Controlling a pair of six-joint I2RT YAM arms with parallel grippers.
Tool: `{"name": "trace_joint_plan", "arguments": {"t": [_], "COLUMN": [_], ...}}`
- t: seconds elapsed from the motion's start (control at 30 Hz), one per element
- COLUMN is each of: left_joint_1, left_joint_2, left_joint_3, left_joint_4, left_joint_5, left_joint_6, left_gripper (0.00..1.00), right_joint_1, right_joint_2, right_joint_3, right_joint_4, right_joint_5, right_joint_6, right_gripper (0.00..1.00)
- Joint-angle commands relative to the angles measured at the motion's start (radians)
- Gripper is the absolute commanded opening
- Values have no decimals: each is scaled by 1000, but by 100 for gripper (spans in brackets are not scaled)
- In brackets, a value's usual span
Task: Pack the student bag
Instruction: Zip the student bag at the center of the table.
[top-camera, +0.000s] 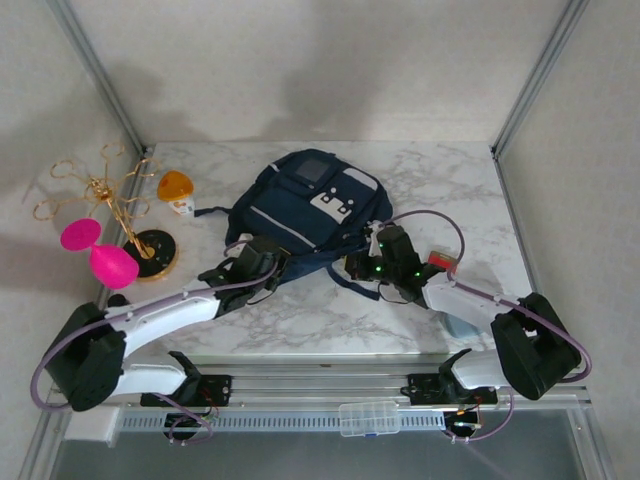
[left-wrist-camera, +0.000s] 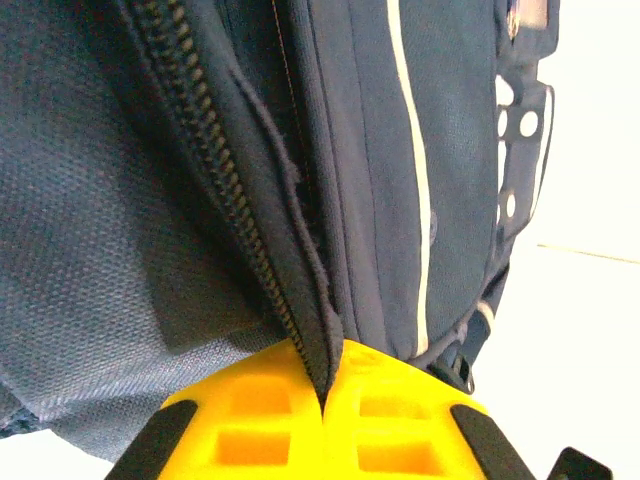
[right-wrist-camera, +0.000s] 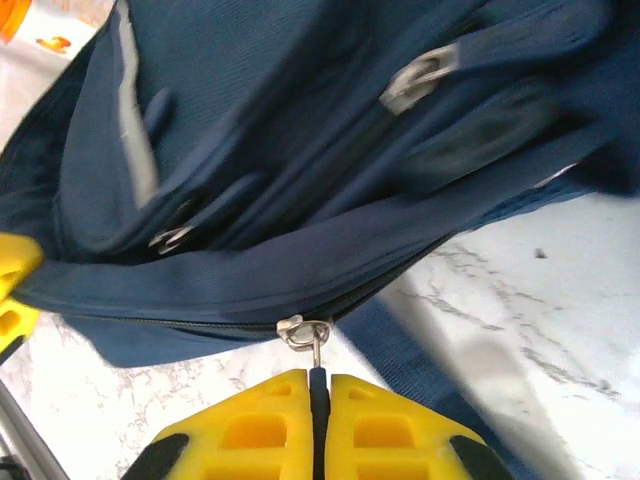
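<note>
The student bag (top-camera: 305, 205), navy with a pale trim stripe and a white dotted patch, lies mid-table. My left gripper (top-camera: 262, 256) is at its near-left edge. In the left wrist view the yellow fingers (left-wrist-camera: 250, 420) are shut on the bag's fabric lip (left-wrist-camera: 300, 300) beside the zipper teeth (left-wrist-camera: 200, 130). My right gripper (top-camera: 376, 252) is at the near-right edge. In the right wrist view it (right-wrist-camera: 318, 388) is shut on the dark zipper pull hanging from the metal slider (right-wrist-camera: 303, 332) on the bag (right-wrist-camera: 300, 150). A yellow finger of the left gripper (right-wrist-camera: 14, 285) shows at that view's left edge.
A gold branched stand (top-camera: 105, 195) with a round dark base, a pink two-lobed object (top-camera: 100, 255) and an orange-topped item (top-camera: 175, 187) stand at the left. A red object (top-camera: 440, 260) lies by the right arm. A dark strap (right-wrist-camera: 430, 370) lies on the marble.
</note>
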Motion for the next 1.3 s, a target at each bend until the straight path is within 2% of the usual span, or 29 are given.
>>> {"name": "trace_joint_plan", "arguments": {"t": [0.0,0.1,0.2,0.27,0.37,0.4,0.43,0.47,0.53,0.63,0.73,0.9,1.07,1.27], "left_joint_1": [86,103,105,106,105,103,102,98,76,51,53,54,51,46], "left_joint_2": [-76,-123,-129,-109,-91,-92,-97,-107,-134,-154,-107,48,132,123], "left_joint_3": [-24,-33,-25,-4,16,15,16,16,23,47,91,203,197,26], "left_joint_4": [-130,-139,-128,-132,-135,-127,-125,-126,-135,-181,-162,-159,-119,-59], "left_joint_5": [-161,-170,-154,-145,-110,-92,-63,-43,-41,-76,-38,-30,-1,7], "left_joint_6": [68,97,127,162,206,223,243,267,324,361,423,495,482,426], "left_gripper": [0,0,0,0,0,9,23,30,39,47,52,51,39,20], "right_joint_1": [-104,-155,-155,-137,-83,-68,-57,-55,-55,-61,-68,-68,-38,-14], "right_joint_2": [-11,9,29,20,-21,-41,-68,-95,-154,-209,-142,56,207,337], "right_joint_3": [-28,-23,11,14,25,30,34,34,30,44,125,297,422,537], "right_joint_4": [-54,-24,-13,16,-30,-55,-91,-122,-184,-252,-285,-333,-325,-355], "right_joint_5": [85,101,90,27,21,21,24,26,65,131,128,110,48,-3], "right_joint_6": [54,92,91,72,30,16,-2,-17,-39,-62,-74,-72,-82,-111], "right_gripper": [0,0,0,0,0,6,13,20,32,48,59,60,63,63]}}
